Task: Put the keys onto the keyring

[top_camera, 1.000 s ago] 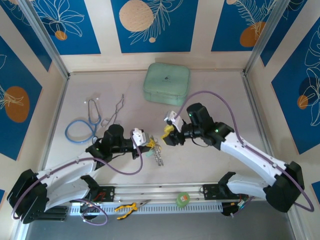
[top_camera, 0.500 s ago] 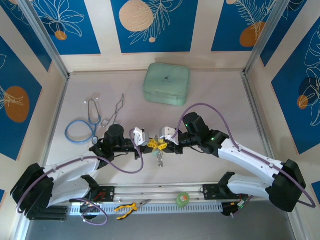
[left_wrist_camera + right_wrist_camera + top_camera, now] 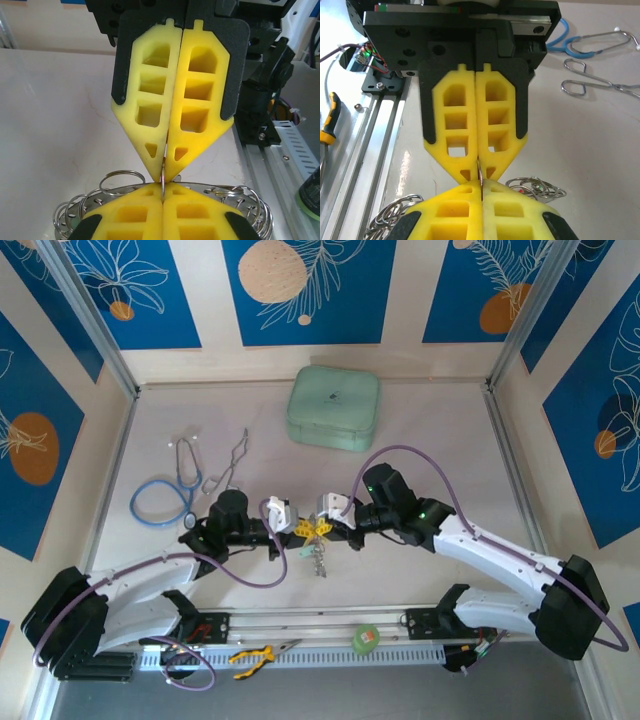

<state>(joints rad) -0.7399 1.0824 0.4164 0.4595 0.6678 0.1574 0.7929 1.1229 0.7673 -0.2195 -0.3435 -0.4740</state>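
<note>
The keyring (image 3: 318, 558), a silvery wreath of small linked loops, hangs just above the table between my two arms. My left gripper (image 3: 301, 529) and right gripper (image 3: 325, 530) meet tip to tip over it. In the left wrist view my left gripper (image 3: 163, 186) is shut on a thin wire loop of the keyring (image 3: 122, 172), and the right gripper (image 3: 164, 175) pinches the same loop from the opposite side. The right wrist view shows my right gripper (image 3: 481, 184) shut on that wire. Tiny red and green bits sit among the loops (image 3: 535, 188); the keys cannot be made out clearly.
A mint green case (image 3: 333, 407) lies at the back. A blue stethoscope (image 3: 158, 497) and metal forceps (image 3: 228, 465) lie at the left. Yellow-handled pliers (image 3: 254, 655) and a green tape roll (image 3: 366, 638) rest on the rail at the near edge.
My right gripper has swung left from an open stance, met the left gripper's tips and shut on the ring wire. The left arm has barely moved.
</note>
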